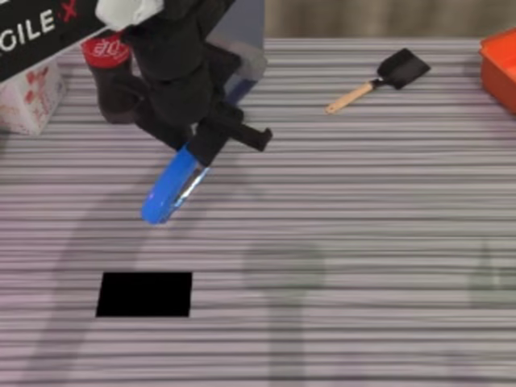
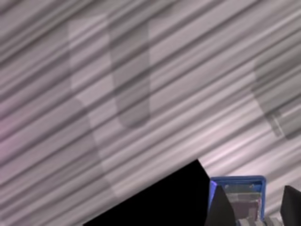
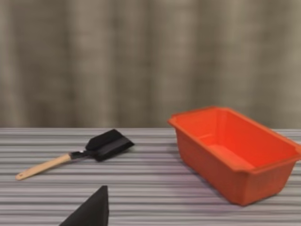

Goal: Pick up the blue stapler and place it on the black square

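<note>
The blue stapler (image 1: pixel 169 189) hangs tilted above the striped table, left of centre, with its free end pointing toward the black square (image 1: pixel 145 294). My left gripper (image 1: pixel 203 149) is shut on its upper end. In the left wrist view, the stapler's blue rim and silvery underside (image 2: pixel 240 188) sit between two dark fingers (image 2: pixel 220 209), with the black square (image 2: pixel 160 202) beside and below it. My right gripper (image 3: pixel 91 214) is parked out of the top view; only a black tip of it shows in its wrist view.
A cola bottle (image 1: pixel 109 68), a white box (image 1: pixel 28 93) and a navy-grey case (image 1: pixel 242 40) stand at the back left, behind my left arm. A wooden-handled black shovel (image 1: pixel 387 76) (image 3: pixel 89 150) lies at the back right, near an orange bin (image 1: pixel 500 64) (image 3: pixel 235 150).
</note>
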Controlling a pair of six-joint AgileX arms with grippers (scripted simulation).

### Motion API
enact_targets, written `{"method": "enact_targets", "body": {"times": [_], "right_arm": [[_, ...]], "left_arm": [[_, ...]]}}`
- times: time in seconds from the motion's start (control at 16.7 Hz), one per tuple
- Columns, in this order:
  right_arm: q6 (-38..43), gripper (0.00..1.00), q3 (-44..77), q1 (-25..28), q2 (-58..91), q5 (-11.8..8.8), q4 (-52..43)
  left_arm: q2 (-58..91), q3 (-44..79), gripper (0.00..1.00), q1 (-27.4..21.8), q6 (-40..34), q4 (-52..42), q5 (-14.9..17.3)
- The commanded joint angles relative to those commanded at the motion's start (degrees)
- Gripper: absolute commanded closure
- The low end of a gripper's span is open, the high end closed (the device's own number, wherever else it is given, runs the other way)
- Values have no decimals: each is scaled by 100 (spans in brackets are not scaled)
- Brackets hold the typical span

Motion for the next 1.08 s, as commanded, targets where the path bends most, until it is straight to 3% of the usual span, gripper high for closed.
{"method": "enact_targets", "body": {"times": [0.36, 0.6, 0.78, 1.08], "right_arm": [[0, 0, 0, 0, 0, 0, 0], [0, 0, 0, 0, 0, 0, 0], [0, 0, 0, 0, 0, 0, 0], [0, 0, 0, 0, 0, 0, 0]], "left_arm": [[-434, -889, 100, -90, 3337, 13, 185], [-657, -1381, 100, -98, 4906, 24, 289], [-769, -1602, 100, -90, 5510, 42, 334], [-790, -1643, 100, -88, 5613, 47, 342]]}}
